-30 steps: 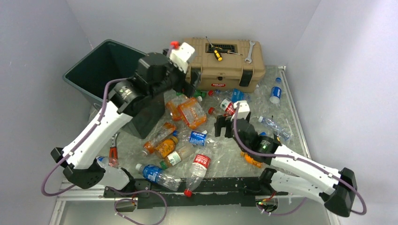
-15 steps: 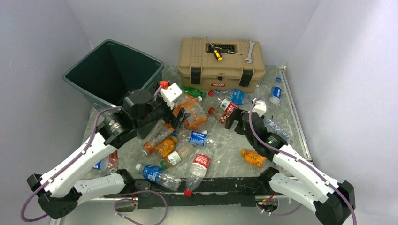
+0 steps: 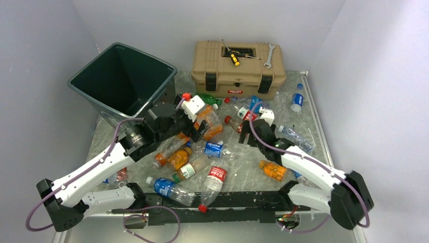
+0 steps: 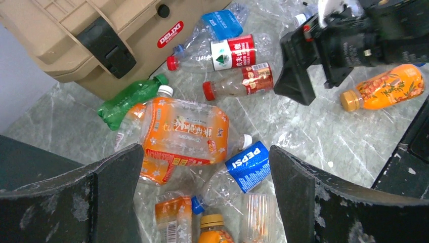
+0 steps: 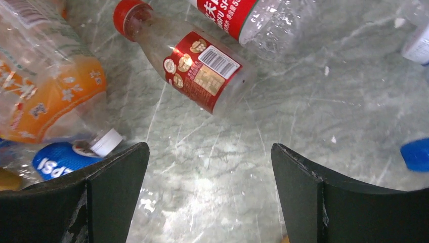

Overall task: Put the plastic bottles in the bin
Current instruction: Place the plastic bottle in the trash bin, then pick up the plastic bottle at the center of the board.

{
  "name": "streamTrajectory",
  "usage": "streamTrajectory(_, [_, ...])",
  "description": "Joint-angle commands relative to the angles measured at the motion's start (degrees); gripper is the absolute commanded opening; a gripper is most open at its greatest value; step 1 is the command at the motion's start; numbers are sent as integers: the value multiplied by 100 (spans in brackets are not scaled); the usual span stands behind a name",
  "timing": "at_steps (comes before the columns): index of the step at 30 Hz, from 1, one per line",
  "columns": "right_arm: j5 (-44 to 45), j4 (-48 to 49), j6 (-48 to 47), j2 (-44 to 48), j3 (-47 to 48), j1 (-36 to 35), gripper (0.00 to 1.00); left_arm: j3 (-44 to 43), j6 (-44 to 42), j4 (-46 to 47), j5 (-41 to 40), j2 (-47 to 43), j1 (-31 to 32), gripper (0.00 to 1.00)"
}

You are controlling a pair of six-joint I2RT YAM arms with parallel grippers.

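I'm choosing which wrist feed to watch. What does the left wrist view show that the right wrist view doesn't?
Only left wrist: the tan plastic toolbox, a crushed green bottle and an orange-capped orange bottle. Only right wrist: a blue piece at its right edge, unidentifiable. Both: the clear red-capped bottle with the red label, the crushed orange bottle, and the blue Pepsi-labelled bottle.

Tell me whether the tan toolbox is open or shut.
Shut: the toolbox has its lid flat, with a screwdriver and wrench lying on it.
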State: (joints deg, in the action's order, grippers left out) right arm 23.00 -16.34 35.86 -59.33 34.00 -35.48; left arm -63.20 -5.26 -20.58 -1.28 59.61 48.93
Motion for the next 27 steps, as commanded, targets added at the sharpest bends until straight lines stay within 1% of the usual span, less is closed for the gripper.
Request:
streamTrajectory(1, [147, 1119, -729, -797, 349, -1, 95, 137, -89, 386, -599, -201, 228, 99])
streamTrajectory(5, [519, 1214, -1174, -1571, 910, 2, 94, 227, -168, 474, -1000, -270, 405, 99])
streamTrajectory(8, [483, 1353, -1623, -1985, 1149, -27, 94, 229, -193, 476, -1037, -306, 468, 100])
streamTrajectory(12, [249, 1251, -2010, -2510, 1460, -28, 93, 212, -195, 458, -1016, -374, 495, 100])
streamTrajectory(16, [216, 1207, -2073, -2787, 1553, -27, 89, 220, -200, 471, -1038, -415, 506, 99])
streamTrajectory(22, [412, 1090, -2013, -3248, 1717, -19, 89, 187, -165, 449, -955, -381, 530, 99])
streamTrajectory(27, [249, 1051, -1990, -3567, 1846, -4, 85, 169, -147, 423, -949, -358, 531, 100])
